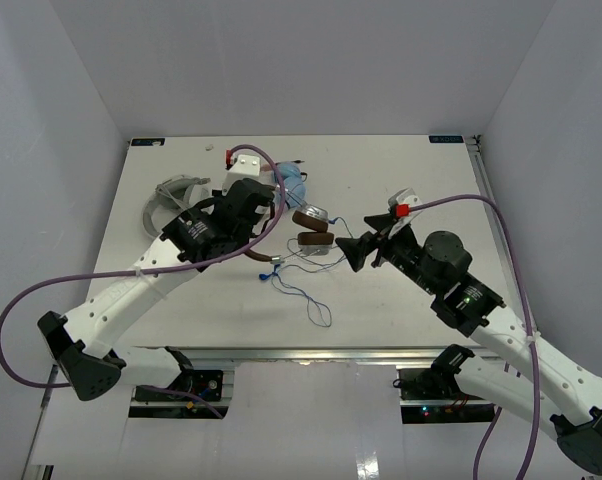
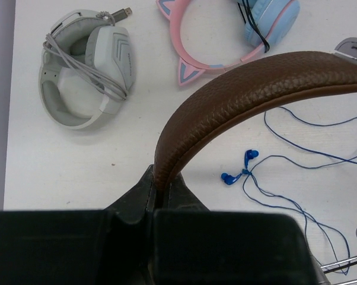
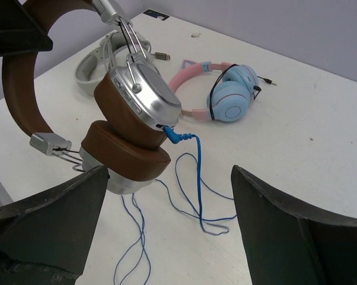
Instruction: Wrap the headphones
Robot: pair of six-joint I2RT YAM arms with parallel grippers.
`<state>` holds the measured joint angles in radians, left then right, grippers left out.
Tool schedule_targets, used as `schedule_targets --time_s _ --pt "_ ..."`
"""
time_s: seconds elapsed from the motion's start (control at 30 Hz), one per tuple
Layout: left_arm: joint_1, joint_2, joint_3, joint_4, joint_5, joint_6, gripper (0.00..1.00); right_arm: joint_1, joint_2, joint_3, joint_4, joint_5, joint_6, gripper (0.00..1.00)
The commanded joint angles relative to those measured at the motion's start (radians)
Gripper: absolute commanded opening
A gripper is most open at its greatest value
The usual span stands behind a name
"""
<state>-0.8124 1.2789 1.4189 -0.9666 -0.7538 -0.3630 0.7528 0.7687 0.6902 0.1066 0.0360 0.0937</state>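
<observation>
Left tool point(image 2: 156, 193) tight on headband of headphones point(image 2: 255, 89); right tool point(image 3: 169, 172) agape nearby.

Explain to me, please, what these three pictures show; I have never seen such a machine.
These are two robot arms bolted to a white table, each ending in a two-finger gripper. One picture looks down from above; the other two come from cameras on the wrists. The left gripper is shut on the dark brown padded headband of over-ear headphones with silver cups and a thin blue cable lying loose. The right gripper is open, holding nothing, facing the cups. Also on the table: pink cat-ear headphones and a grey-white pair.
</observation>
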Motion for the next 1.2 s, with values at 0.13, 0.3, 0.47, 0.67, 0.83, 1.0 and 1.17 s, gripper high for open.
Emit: schedule_targets --time_s 0.13,0.3,0.47,0.67,0.83,1.0,1.17 --pt "0.018 -0.114 0.076 0.009 0.136 0.000 0.00 -0.003 -0.012 -0.083 0.106 -0.079 -0.177 0.94" --pt "0.018 -0.171 0.099 0.007 0.155 0.006 0.00 -0.004 -0.006 -0.099 0.139 -0.155 -0.186 0.96" --pt "0.018 -0.213 0.112 0.033 0.238 0.004 0.00 -0.004 0.000 -0.173 0.276 -0.252 -0.186 0.97" --pt "0.018 -0.251 0.128 0.069 0.298 -0.019 0.00 -0.004 -0.010 -0.267 0.527 -0.309 -0.174 0.86" --pt "0.018 -0.277 0.146 0.098 0.326 -0.048 0.00 -0.004 -0.008 -0.323 0.657 -0.341 -0.157 0.78" --pt "0.019 -0.290 0.155 0.124 0.360 -0.070 0.00 -0.004 0.019 -0.337 0.721 -0.405 -0.130 0.67" --pt "0.018 -0.303 0.171 0.139 0.368 -0.089 0.00 -0.004 0.045 -0.345 0.756 -0.453 -0.112 0.61"
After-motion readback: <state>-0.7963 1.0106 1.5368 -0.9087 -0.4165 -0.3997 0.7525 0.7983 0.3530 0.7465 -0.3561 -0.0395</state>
